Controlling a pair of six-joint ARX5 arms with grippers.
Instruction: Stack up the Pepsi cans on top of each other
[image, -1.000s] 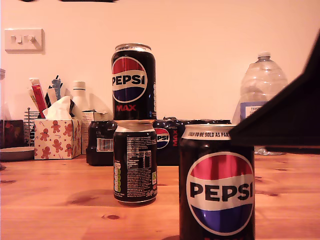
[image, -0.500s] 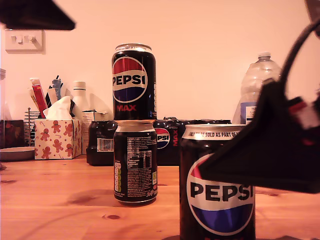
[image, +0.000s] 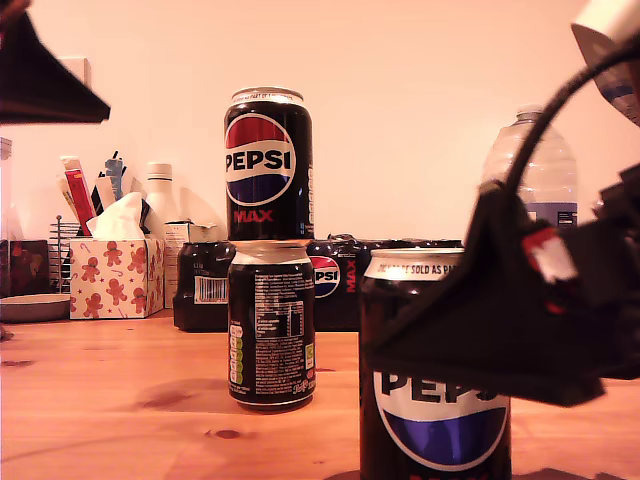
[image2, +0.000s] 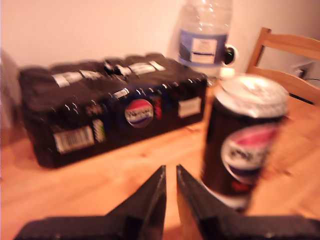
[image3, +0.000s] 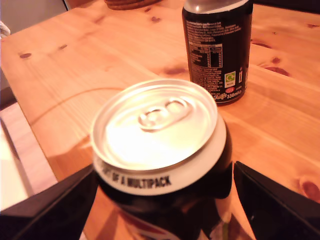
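- Three cans counted: near can (image3: 157, 150) alone at the front of the table (image3: 55, 60), lower can (image: 270, 325) further back, top can (image: 268, 160) upright on it. Hence a stack of two, with one left to add.
- Two grippers: second gripper (image3: 160, 200) spread wide, one finger on each side of near can, seemingly not yet pressing. First gripper (image2: 170, 175) narrow, nearly closed, holding nothing.
- Step in hand, as judged: grasp near can for the third level.
- Close squarely on the body below the rim, level, firm enough not to slip but not so hard as to dent thin metal.
- Lift straight up, well above top can, before crossing over, to avoid toppling the stack.
- Keep upright, centre over the silver lid, lower slowly, and release only once seated on the rim.
- Hold first gripper clear of the stack meanwhile.
- Further back: one multipack (image: 340, 280) just behind the stack, one tissue box (image: 113, 278) at the exterior view's left, one bottle (image: 555, 170) at the exterior view's right, near the wall.
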